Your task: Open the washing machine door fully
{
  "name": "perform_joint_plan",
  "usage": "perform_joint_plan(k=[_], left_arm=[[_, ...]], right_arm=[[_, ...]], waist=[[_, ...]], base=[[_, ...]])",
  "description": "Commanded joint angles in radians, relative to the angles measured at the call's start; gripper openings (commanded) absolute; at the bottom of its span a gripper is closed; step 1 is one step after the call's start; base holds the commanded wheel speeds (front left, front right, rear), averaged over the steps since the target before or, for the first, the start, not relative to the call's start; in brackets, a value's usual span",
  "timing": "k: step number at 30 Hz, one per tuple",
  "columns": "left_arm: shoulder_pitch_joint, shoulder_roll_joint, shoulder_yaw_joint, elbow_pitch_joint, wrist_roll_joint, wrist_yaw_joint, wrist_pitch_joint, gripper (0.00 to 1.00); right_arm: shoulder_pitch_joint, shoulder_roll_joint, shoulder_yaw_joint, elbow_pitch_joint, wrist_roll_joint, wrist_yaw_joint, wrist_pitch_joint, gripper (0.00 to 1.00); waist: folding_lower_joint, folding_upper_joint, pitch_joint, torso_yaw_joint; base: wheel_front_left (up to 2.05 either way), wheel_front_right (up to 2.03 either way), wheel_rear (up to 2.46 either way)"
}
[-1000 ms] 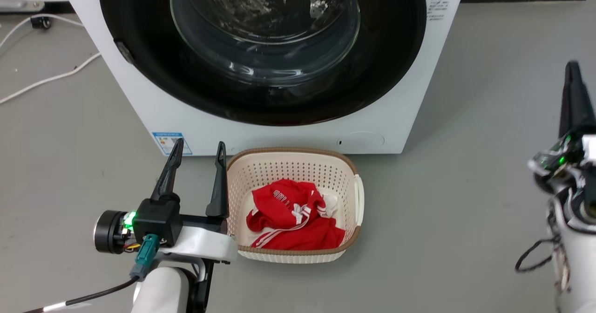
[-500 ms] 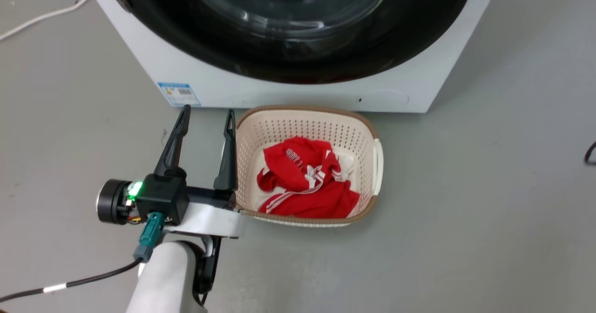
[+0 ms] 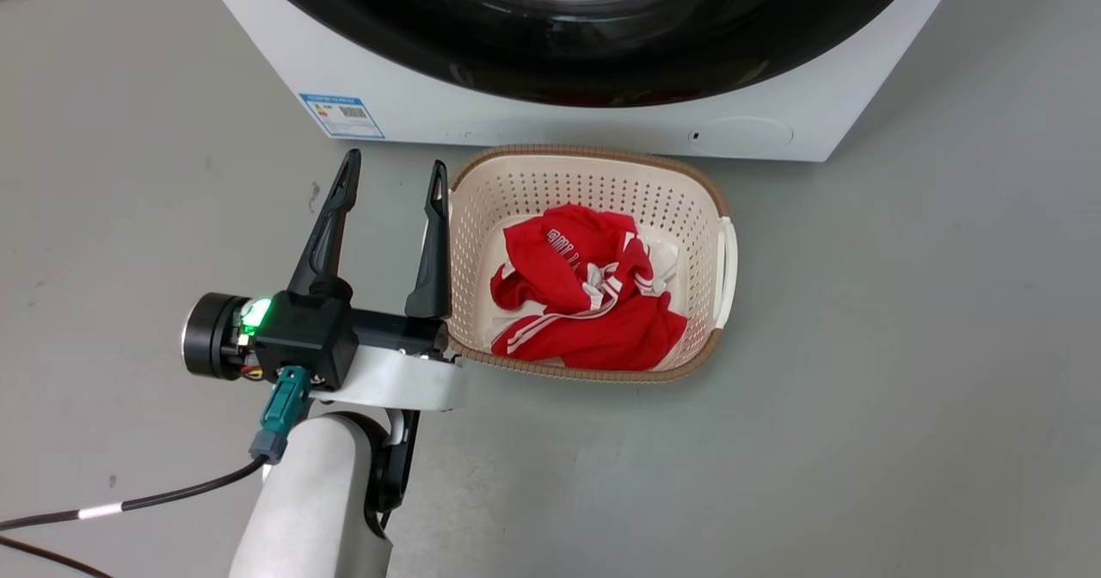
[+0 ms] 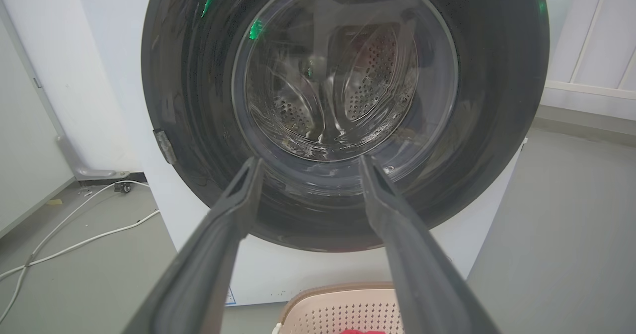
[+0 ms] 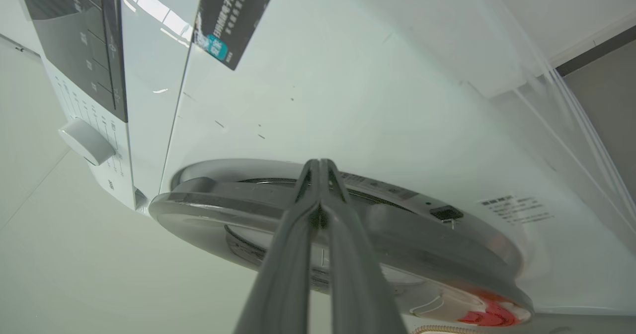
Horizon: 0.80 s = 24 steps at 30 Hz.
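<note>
A grey floor [image 3: 903,389] is seen, smooth and matte, with pale walls behind the washing machine [image 3: 602,126]. The white box is set squarely on that floor.

Now the count. One washing machine door [image 4: 189,100] is counted, glossy black with its glass bowl, standing ajar at the machine's front; it is not latched. One blue label [image 3: 341,115] and one round flap [image 3: 740,133] are spotted low on the machine's front. One cream basket [image 3: 721,260] is parked just in front of the machine, with one red garment [image 3: 593,303] bundled inside. Two white cables [image 4: 74,244] are trailed across the floor at the machine's left.

The left gripper [image 3: 396,162] is held in front of the machine's lower left corner, fingers spread wide apart, nothing between them. The right gripper [image 5: 319,162] is poised at the door's rim, fingers pressed together; contact with the rim cannot be judged.

Against half a second ago, the machine is pushed higher in the head view and less door is shown, so the camera has been tilted; basket and left gripper are shown higher too.
</note>
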Motion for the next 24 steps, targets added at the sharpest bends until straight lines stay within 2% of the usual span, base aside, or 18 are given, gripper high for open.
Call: perform_joint_plan(k=[1, 8, 20, 24], left_arm=[[-0.017, -0.001, -0.002, -0.004, -0.002, 0.006, -0.003, 1.00], [-0.037, -0.001, 0.002, -0.010, -0.007, 0.010, -0.003, 1.00], [-0.063, -0.001, -0.005, -0.027, -0.010, 0.022, -0.003, 1.00], [-0.075, -0.001, -0.015, -0.021, -0.017, 0.026, -0.003, 1.00]], right_arm=[[-0.036, 0.011, 0.013, 0.024, -0.021, 0.000, 0.032, 0.00], [-0.139, 0.037, 0.051, 0.100, -0.103, 0.000, 0.149, 0.00], [-0.234, 0.068, 0.029, 0.191, -0.223, 0.000, 0.173, 0.00], [-0.248, 0.086, 0.005, 0.204, -0.216, 0.000, 0.210, 0.00]], waist=[[-0.0001, 0.0000, 0.016, 0.006], [-0.0001, 0.0000, 0.058, 0.018], [-0.0001, 0.0000, 0.119, 0.035], [-0.0001, 0.0000, 0.126, 0.042]], base=[[0.00, 0.00, 0.00], [0.00, 0.00, 0.00], [0.00, 0.00, 0.00], [0.00, 0.00, 0.00]])
